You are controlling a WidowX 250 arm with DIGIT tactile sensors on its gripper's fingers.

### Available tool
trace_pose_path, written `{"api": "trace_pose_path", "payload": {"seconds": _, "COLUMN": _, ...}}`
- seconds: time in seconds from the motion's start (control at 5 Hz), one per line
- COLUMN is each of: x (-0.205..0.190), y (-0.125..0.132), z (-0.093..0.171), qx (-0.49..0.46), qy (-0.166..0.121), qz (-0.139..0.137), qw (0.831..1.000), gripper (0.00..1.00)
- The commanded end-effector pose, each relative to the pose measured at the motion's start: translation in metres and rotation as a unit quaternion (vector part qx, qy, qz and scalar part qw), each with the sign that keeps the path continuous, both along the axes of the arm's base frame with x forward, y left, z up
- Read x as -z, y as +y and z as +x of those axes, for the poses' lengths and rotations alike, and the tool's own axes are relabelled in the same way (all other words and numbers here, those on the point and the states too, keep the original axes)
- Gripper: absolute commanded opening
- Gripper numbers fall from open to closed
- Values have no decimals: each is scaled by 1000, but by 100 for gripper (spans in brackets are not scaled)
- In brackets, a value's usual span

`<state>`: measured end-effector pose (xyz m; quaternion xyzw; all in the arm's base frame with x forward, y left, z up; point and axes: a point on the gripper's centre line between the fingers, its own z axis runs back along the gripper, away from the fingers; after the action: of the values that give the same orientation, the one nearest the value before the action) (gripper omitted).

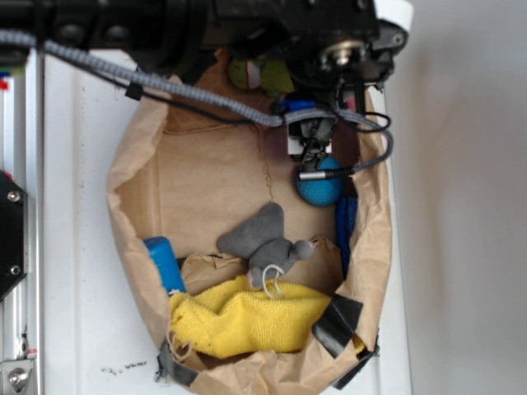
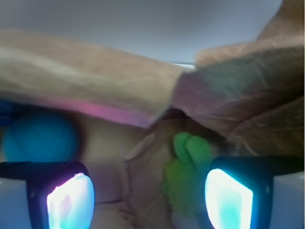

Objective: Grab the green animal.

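The green animal (image 1: pixel 276 78) is a lime-green plush at the far end of the brown paper bag (image 1: pixel 132 164), mostly covered by the arm. In the wrist view the green animal (image 2: pixel 186 171) lies on crumpled paper between my fingers, close to the right fingertip (image 2: pixel 228 200), under a fold of the bag. My gripper (image 2: pixel 147 198) is open, with nothing held. In the exterior view the gripper (image 1: pixel 313 152) hangs just above the blue ball (image 1: pixel 321 189).
A grey plush mouse (image 1: pixel 263 243) lies mid-bag, with a yellow cloth (image 1: pixel 243 317) in front of it. A blue cylinder (image 1: pixel 165 263) leans at the left wall. The blue ball (image 2: pixel 40 136) sits just beyond my left finger. Bag walls close in all around.
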<state>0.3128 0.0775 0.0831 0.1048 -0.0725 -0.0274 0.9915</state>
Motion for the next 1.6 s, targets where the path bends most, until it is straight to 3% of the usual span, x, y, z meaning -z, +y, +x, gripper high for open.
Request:
{"api": "trace_pose_path", "payload": {"seconds": 0.0, "x": -2, "y": 11, "z": 0, "qx": -9, "qy": -6, "qz": 46, "qw": 999, "gripper": 100}}
{"api": "trace_pose_path", "payload": {"seconds": 0.4, "x": 5, "y": 23, "z": 7, "qx": -23, "qy": 8, "qz": 40, "qw": 999, "gripper": 100}}
{"api": "trace_pose_path", "payload": {"seconds": 0.6, "x": 7, "y": 18, "z": 1, "qx": -8, "qy": 12, "qz": 34, "qw": 999, "gripper": 100}}
{"api": "trace_pose_path", "payload": {"seconds": 1.0, "x": 1, "y": 5, "z": -13, "qx": 36, "qy": 29, "qz": -7, "qw": 999, "gripper": 100}}
{"api": "trace_pose_path", "payload": {"seconds": 1.4, "x": -4, "y": -9, "z": -23, "qx": 68, "qy": 20, "qz": -17, "qw": 997, "gripper": 100}}
